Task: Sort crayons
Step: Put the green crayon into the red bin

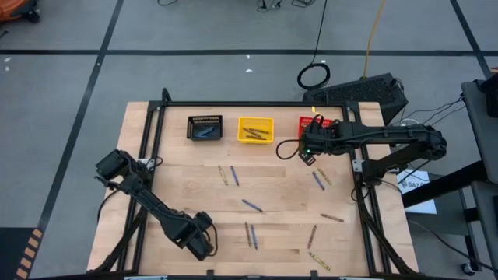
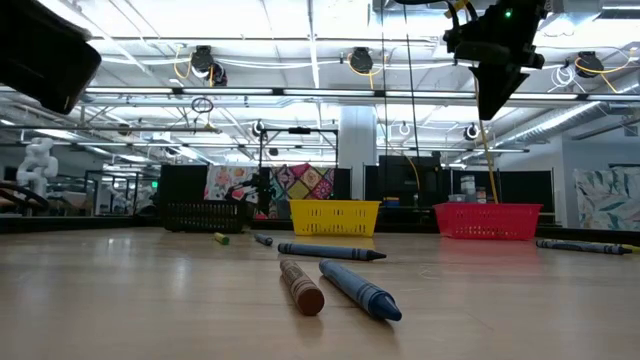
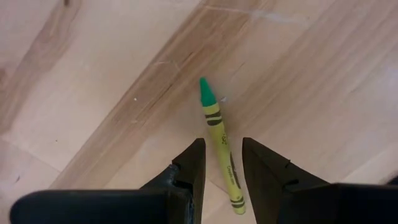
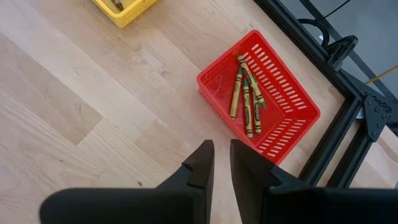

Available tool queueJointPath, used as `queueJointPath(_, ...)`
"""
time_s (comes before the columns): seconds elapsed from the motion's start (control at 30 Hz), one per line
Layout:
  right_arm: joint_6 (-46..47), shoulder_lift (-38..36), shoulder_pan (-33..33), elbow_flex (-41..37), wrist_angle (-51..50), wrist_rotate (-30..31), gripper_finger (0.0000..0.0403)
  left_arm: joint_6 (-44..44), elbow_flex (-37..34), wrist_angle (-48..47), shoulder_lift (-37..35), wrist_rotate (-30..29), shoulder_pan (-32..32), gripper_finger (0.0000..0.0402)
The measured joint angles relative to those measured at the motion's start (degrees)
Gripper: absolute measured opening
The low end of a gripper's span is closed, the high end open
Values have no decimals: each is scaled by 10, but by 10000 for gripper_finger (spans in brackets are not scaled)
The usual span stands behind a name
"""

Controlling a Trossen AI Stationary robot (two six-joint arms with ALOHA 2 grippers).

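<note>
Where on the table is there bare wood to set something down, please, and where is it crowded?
Bare wood runs down the table's left side, between the left arm and the black bin. Another patch lies mid-table, between the yellow bin and the blue crayon. It is crowded right of centre and along the near edge, where loose crayons lie scattered.

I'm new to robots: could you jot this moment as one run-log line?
left gripper: open, straddling green-tipped crayon | right gripper: empty, above red bin | bin holds crayons
</note>
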Motion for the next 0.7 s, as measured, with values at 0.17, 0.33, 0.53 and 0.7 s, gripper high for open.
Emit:
queueJointPath(0.17,0,0,0,0,0,0,41,0,-4,1,0,0,-1,96)
queueJointPath(0.33,0,0,0,0,0,0,41,-1,-27,-5,-1,7,-1,96)
queueJointPath(0.53,0,0,0,0,0,0,41,-1,-41,0,-4,10,-1,96)
queueJointPath(0.7,0,0,0,0,1,-1,41,2,-41,7,-3,2,-2,85)
